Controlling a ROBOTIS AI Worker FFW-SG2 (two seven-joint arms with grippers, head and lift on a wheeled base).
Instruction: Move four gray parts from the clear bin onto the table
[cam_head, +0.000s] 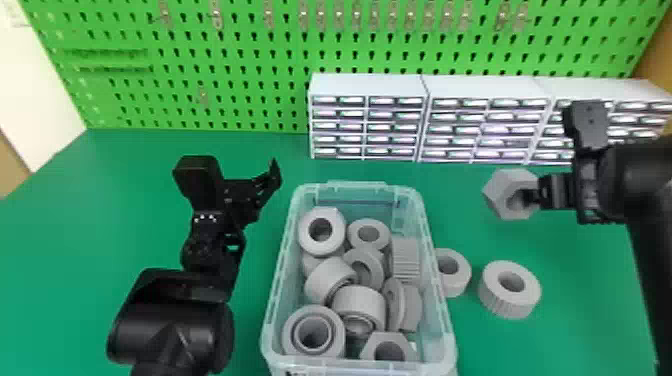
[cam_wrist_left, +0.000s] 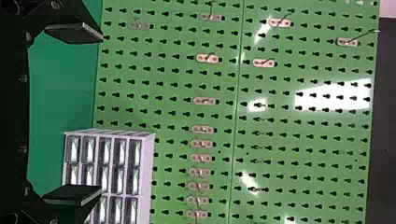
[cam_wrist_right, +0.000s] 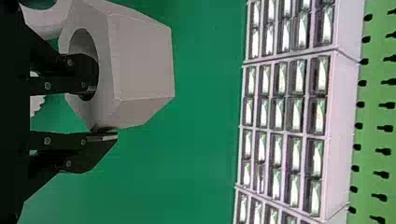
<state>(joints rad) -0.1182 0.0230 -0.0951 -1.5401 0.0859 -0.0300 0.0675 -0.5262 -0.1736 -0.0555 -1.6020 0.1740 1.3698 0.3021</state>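
My right gripper (cam_head: 534, 198) is shut on a gray hexagonal part (cam_head: 500, 187) above the table, right of the bin. In the right wrist view, that gripper (cam_wrist_right: 103, 112) has one finger inside the hole of the hexagonal part (cam_wrist_right: 140, 58) and the other against its outer side. The clear bin (cam_head: 436, 220) holds several gray rings, cylinders and a nut. Two gray parts stand on the table right of it: a round one (cam_head: 457, 285) beside the bin wall and a ribbed one (cam_head: 510, 302). Left of the bin, my left gripper (cam_head: 264, 187) is empty; in the left wrist view the gripper (cam_wrist_left: 77, 114) stands wide open.
White drawer cabinets (cam_head: 370, 86) line the back of the green table (cam_head: 70, 225), behind the bin and the right arm. A green pegboard (cam_head: 240, 65) with metal hooks rises behind them.
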